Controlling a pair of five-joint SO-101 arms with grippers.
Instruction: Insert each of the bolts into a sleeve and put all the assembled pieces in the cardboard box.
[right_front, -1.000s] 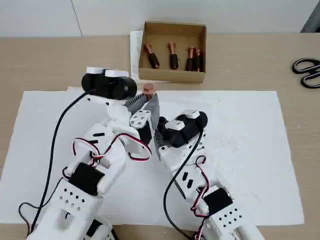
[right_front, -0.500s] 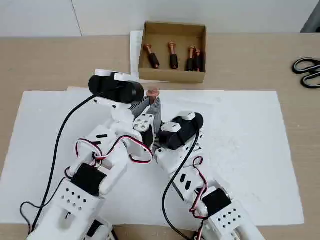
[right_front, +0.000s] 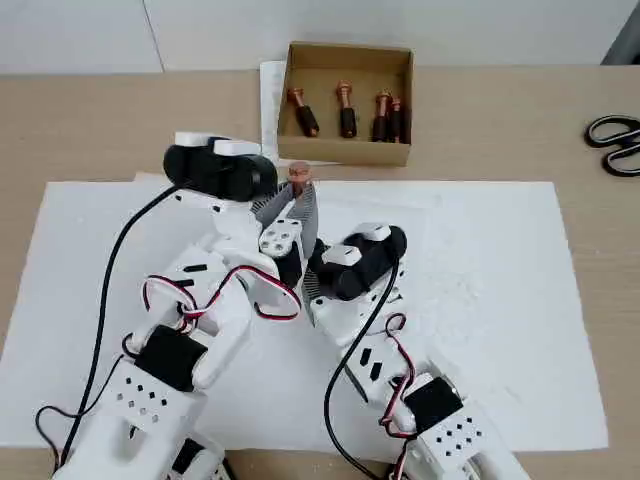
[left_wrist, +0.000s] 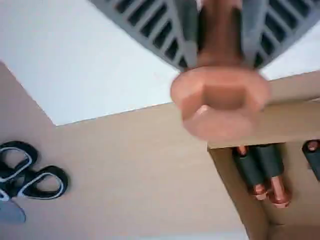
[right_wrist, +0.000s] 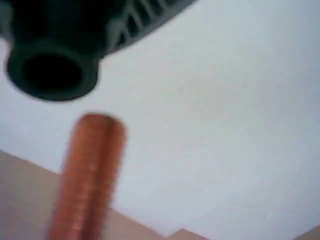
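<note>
Now left gripper (right_front: 296, 203) jaws clamping bolt (left_wrist: 220, 100) by shank; right gripper (right_front: 312, 275) jaws gripping black sleeve (right_wrist: 50, 70). Bolt tip sitting just beside sleeve mouth, not entering yet. Left arm, having swung rightward, now backing leftward, likely hunting alignment. Pair hovering over paper (right_front: 500, 280) far edge, near cardboard box (right_front: 345, 152).

Bright, even light; faint soft shadows fall on the paper (right_front: 500, 300).

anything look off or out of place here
Nothing spilled or damaged. In the right wrist view the bolt points beside the mouth of the sleeve, not into it, so the two look misaligned.
</note>
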